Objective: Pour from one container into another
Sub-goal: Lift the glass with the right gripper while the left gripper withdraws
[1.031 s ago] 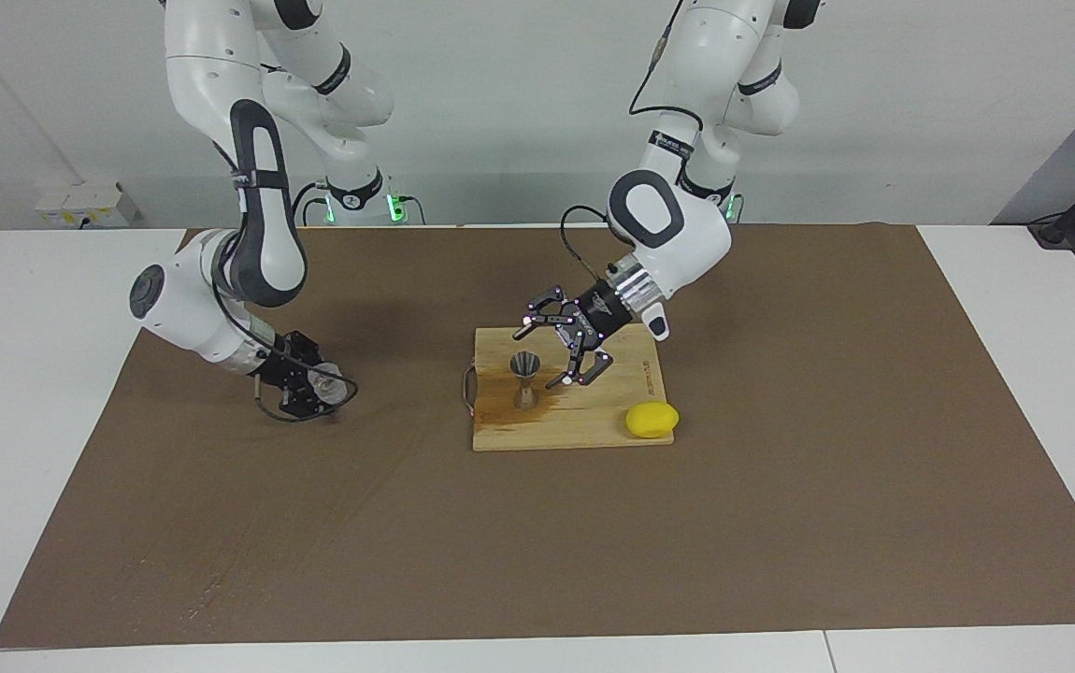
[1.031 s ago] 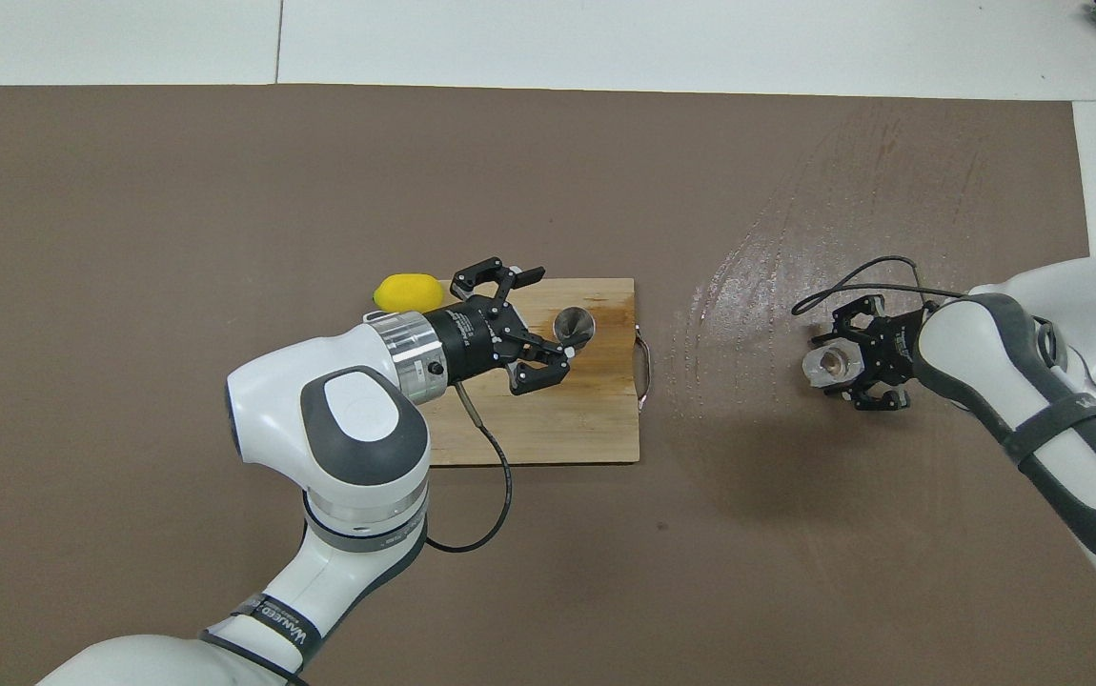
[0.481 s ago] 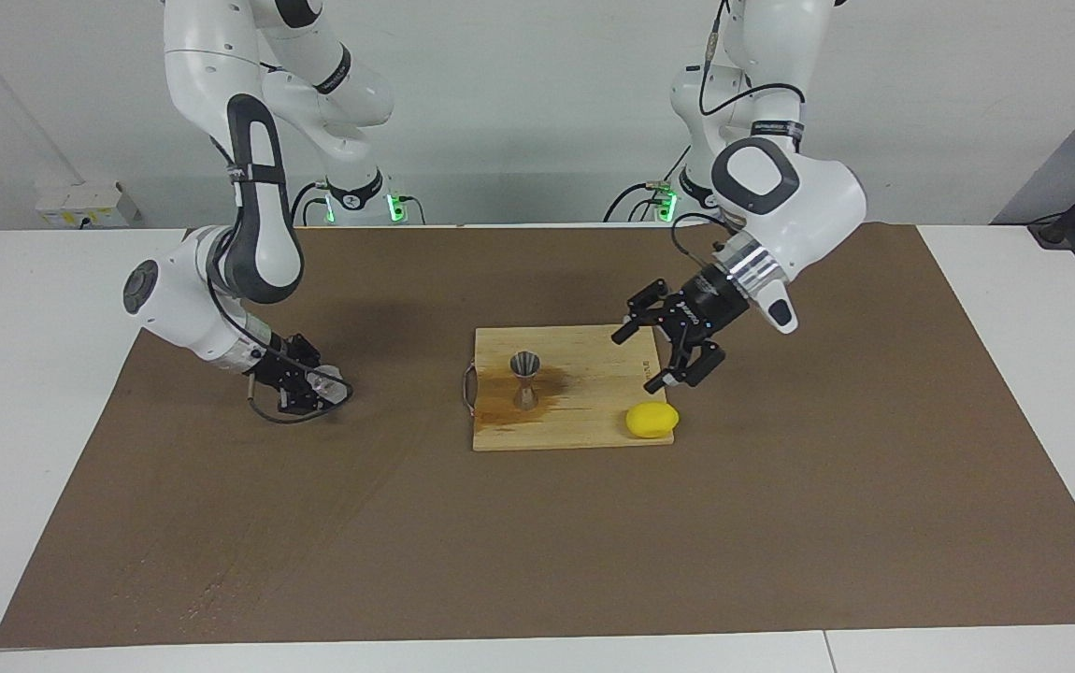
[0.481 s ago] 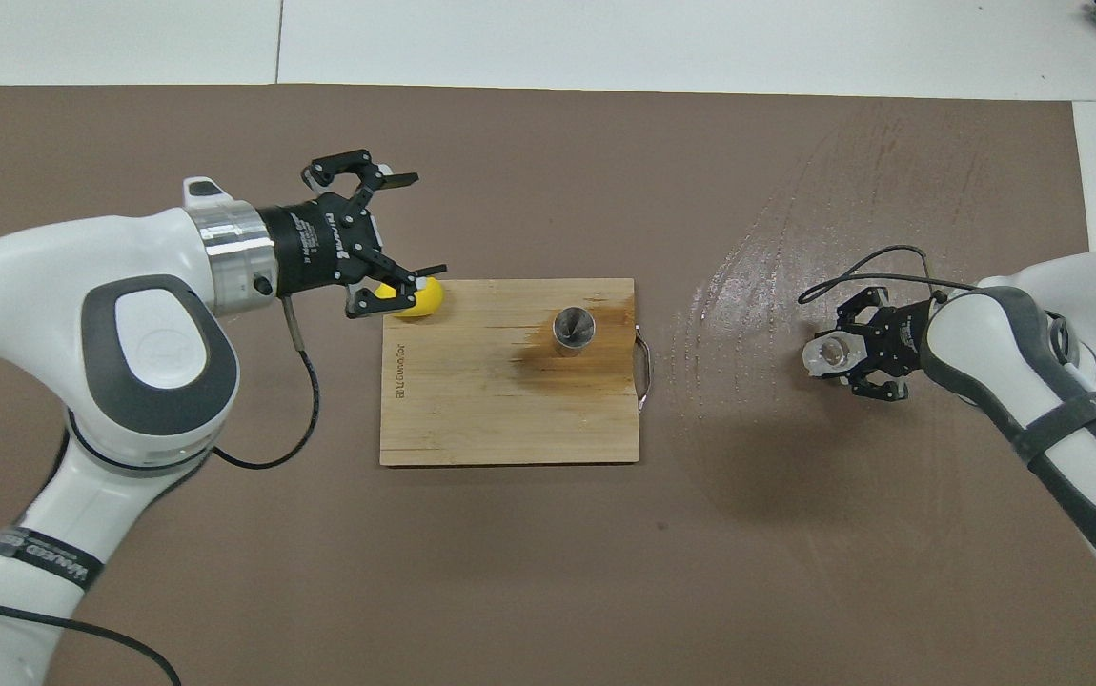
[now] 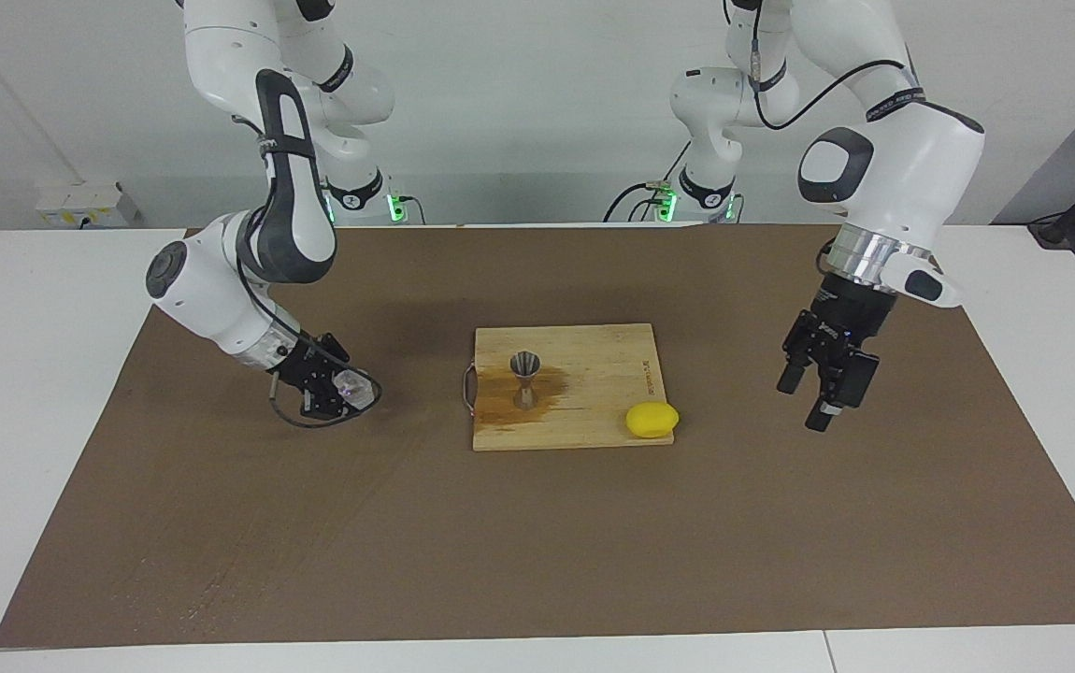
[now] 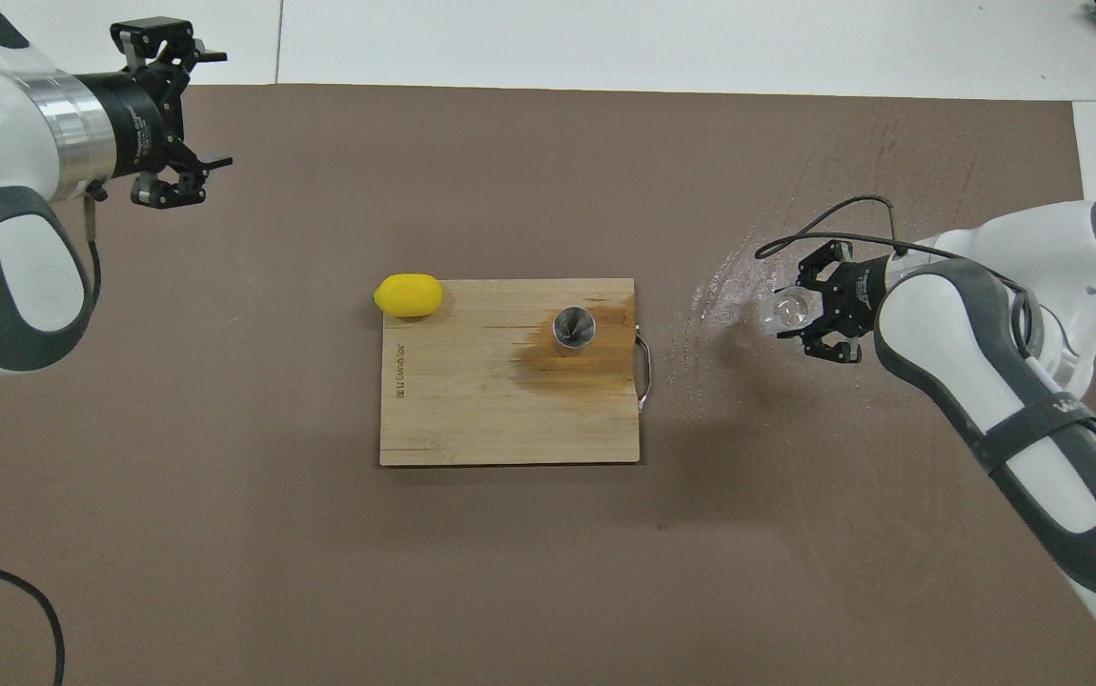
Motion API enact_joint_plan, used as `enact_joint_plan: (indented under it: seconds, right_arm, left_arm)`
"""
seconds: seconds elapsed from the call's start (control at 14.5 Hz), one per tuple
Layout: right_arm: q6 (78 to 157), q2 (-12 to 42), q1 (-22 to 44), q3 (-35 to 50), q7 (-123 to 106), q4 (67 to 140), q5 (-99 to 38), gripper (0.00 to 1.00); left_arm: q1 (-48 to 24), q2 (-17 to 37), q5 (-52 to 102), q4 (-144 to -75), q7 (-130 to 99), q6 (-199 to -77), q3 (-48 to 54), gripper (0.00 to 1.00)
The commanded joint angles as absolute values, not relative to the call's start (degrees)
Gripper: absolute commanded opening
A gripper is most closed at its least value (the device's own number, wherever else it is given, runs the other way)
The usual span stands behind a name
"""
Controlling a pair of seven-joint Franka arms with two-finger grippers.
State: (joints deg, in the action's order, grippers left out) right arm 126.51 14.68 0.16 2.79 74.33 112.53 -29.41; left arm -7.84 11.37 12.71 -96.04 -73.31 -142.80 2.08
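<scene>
The clear glass cup [image 5: 353, 388] is held in my right gripper [image 5: 336, 391], tilted and low over the brown mat between the board and the right arm's end of the table. The cup [image 6: 785, 307] and right gripper [image 6: 813, 312] also show in the overhead view. The grey metal jigger [image 5: 525, 379] stands upright on the wooden board [image 5: 594, 425], in a dark wet patch; from above it shows its open mouth [image 6: 572, 328]. My left gripper [image 5: 806, 402] is open and empty, raised over the mat toward the left arm's end [image 6: 208, 110].
A yellow lemon [image 5: 652, 420] lies at the board's corner farther from the robots, toward the left arm's end [image 6: 407, 294]. The board [image 6: 472, 410] has a metal handle on the cup's side. Wet streaks [image 6: 729, 286] mark the mat near the cup.
My left gripper has pulled back from beside the jigger, past the lemon, out toward the left arm's end, staying open. My right gripper has shifted a little toward the board with the cup.
</scene>
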Motion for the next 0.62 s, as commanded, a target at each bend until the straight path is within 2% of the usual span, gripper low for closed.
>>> enact_joint_plan:
  seconds: [0.0,0.55]
  right_arm:
    - [126.6,15.2,3.4,2.7,79.9,109.3,-30.2,0.00]
    - [126.0,18.0,12.7,2.7,99.8,100.8,-22.5,0.00]
  left_arm:
    - [-6.5,11.3,4.2,-94.3,-67.0,-141.4,2.5,1.00]
    - [-1.3,2.6,2.5,-94.4,-8.6,-106.4,2.3,1.00]
